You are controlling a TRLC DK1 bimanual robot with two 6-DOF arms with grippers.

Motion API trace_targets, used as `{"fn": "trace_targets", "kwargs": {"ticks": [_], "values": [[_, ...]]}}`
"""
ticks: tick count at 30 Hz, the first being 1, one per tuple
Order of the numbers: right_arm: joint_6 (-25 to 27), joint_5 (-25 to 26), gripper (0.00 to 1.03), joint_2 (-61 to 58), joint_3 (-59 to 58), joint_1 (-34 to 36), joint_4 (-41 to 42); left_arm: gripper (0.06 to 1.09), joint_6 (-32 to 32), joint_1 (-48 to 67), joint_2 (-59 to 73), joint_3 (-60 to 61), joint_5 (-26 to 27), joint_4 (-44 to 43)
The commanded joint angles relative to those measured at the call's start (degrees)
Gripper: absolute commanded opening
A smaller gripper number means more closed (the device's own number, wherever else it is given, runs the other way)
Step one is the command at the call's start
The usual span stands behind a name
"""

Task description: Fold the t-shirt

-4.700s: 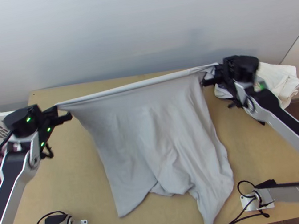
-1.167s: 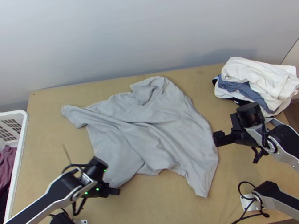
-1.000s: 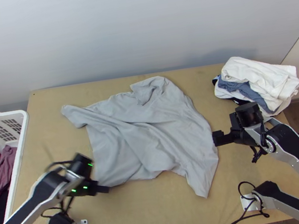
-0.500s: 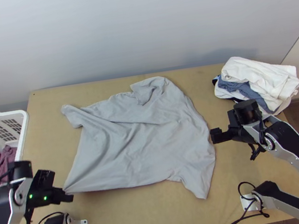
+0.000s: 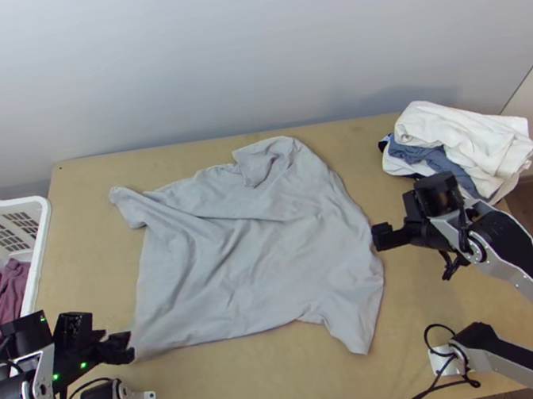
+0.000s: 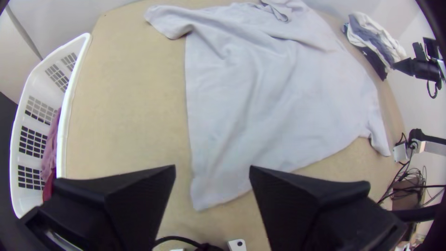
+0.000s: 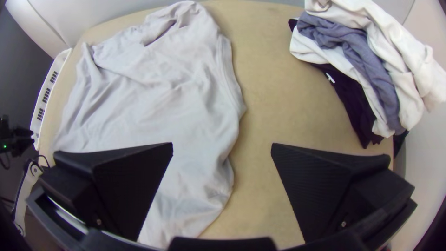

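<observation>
Light-grey fabric t-shirt (image 5: 258,253): spread, creased, across light wooden table (image 5: 88,242). Black left gripper (image 6: 213,166) at table's near left; black right gripper (image 7: 222,143) over table's right side: both empty, fingers parted. Pinch near hem (image 5: 230,331) shallowly; draw low, evenly; smooth creases before folding.

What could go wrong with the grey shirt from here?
The grey shirt lies wrinkled, so folding now might trap creases.
Its corner lies loose near the left gripper, whose jaws stand open, so a pinch could miss it.
The piled clothes sit close to the right gripper and might get knocked.
</observation>
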State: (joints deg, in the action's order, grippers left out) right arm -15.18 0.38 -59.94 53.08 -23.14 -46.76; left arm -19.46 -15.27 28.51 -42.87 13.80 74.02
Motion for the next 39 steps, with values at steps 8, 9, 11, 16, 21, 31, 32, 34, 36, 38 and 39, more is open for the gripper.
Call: {"fn": "trace_targets", "kwargs": {"ticks": [8, 9, 11, 16, 21, 31, 32, 34, 36, 38, 39], "values": [[0.24, -0.03, 0.98, -7.29, 4.23, 0.11, 4.05, 1.04, 9.36, -0.20, 11.21, -4.24, 0.52, -6.87], [0.24, -0.03, 0.98, -8.88, 5.63, 0.11, 4.66, 1.04, 10.85, -0.03, 13.50, -5.12, 0.52, -8.98], [0.24, -0.03, 0.98, -12.39, 9.15, 0.02, 6.07, 1.04, 13.75, 0.06, 18.77, -7.49, 0.52, -12.41], [1.12, -0.03, 0.98, -24.52, 20.48, -1.30, 9.50, 1.04, 19.82, 1.56, 35.82, -15.40, 0.44, -18.65], [2.35, -0.03, 0.98, -38.85, 32.26, -4.02, 12.13, 1.04, 24.65, 1.64, 48.66, -21.64, 0.35, -27.26], [1.47, -0.12, 0.98, -68.03, 61.62, -12.11, 10.99, 1.04, 30.01, 4.19, 69.84, -35.88, -3.34, -32.89], [1.38, -0.12, 0.98, -70.66, 64.69, -12.55, 10.55, 1.04, 30.54, 4.37, 71.24, -37.11, -3.87, -33.15], [1.03, -0.12, 0.98, -75.76, 70.93, -13.43, 9.41, 1.04, 31.33, 4.54, 73.97, -39.39, -4.13, -33.94], [0.77, -0.12, 0.98, -80.24, 76.82, -14.04, 8.44, 1.04, 32.03, 4.54, 76.08, -41.41, -4.31, -34.38], [0.85, -0.12, 0.98, -83.41, 80.51, -14.57, 8.53, 1.04, 32.47, 4.46, 77.75, -43.35, -4.57, -34.47], [1.03, -0.12, 0.98, -84.55, 81.48, -14.92, 8.62, 1.04, 32.47, 4.28, 78.36, -44.05, -4.75, -34.47]]}}
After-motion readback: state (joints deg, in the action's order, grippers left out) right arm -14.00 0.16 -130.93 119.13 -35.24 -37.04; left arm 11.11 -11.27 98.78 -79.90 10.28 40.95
